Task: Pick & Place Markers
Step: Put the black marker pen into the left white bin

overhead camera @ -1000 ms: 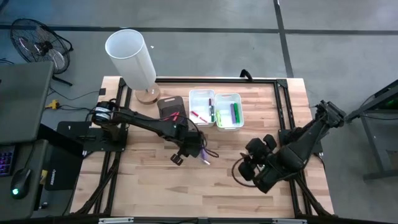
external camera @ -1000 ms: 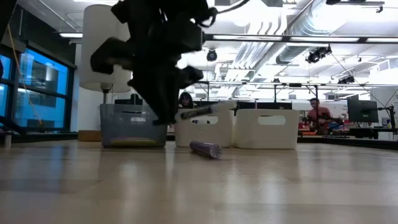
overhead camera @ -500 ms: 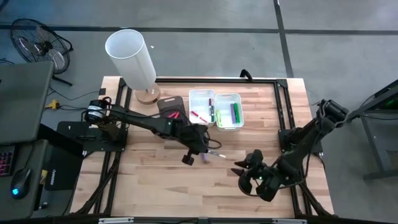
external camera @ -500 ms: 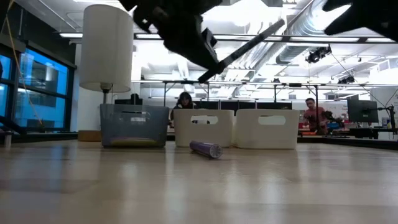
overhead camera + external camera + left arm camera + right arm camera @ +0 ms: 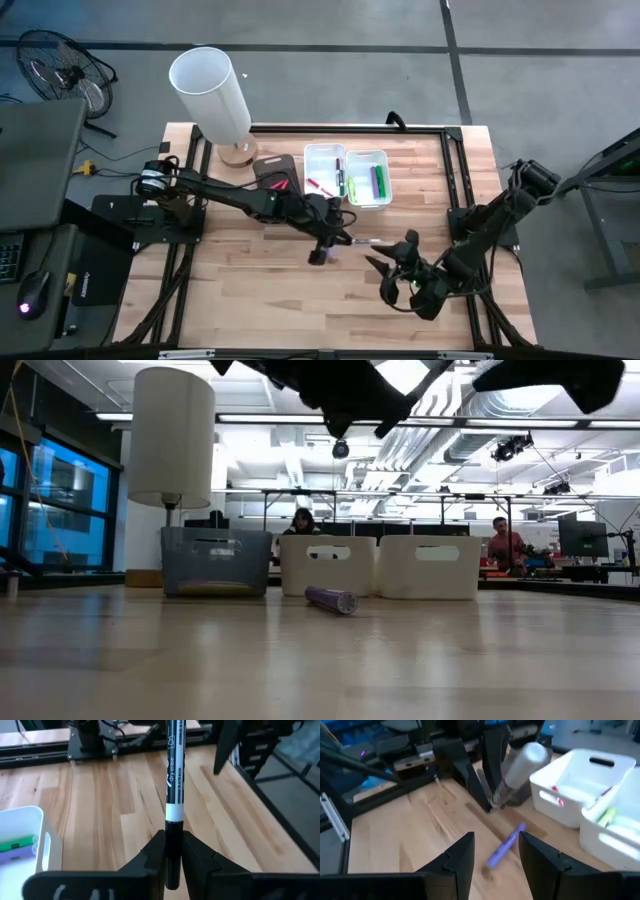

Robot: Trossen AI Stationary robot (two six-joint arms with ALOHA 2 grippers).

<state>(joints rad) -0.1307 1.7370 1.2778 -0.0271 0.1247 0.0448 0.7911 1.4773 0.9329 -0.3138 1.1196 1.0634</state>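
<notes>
My left gripper [image 5: 338,240] is shut on a black-and-white dry-erase marker [image 5: 173,780], high above the middle of the table; it also shows at the top of the low view [image 5: 340,390]. A purple marker [image 5: 330,600] lies flat on the table below it, seen too in the right wrist view [image 5: 505,845]. My right gripper [image 5: 495,855] is open and empty to the right of the purple marker, its fingers pointing at it; in the high view it is right of centre [image 5: 390,270]. My left gripper pinches the marker's dark end [image 5: 173,847] between its two fingers. The marker sticks out forward past the fingertips, along the fingers, pointing toward the table's right edge [image 5: 368,241]. It is lifted clear of the table.
A dark bin [image 5: 275,175] and two white bins [image 5: 325,172] [image 5: 367,178] holding red, purple and green markers stand at the far middle. A white lamp [image 5: 210,95] stands at the far left. People sit in the room behind the table [image 5: 505,545].
My left gripper has risen from just above the table to high above it and gone toward the table's right edge, carrying the black-and-white marker clear. My right gripper has turned toward the purple marker, which has stayed in place.
</notes>
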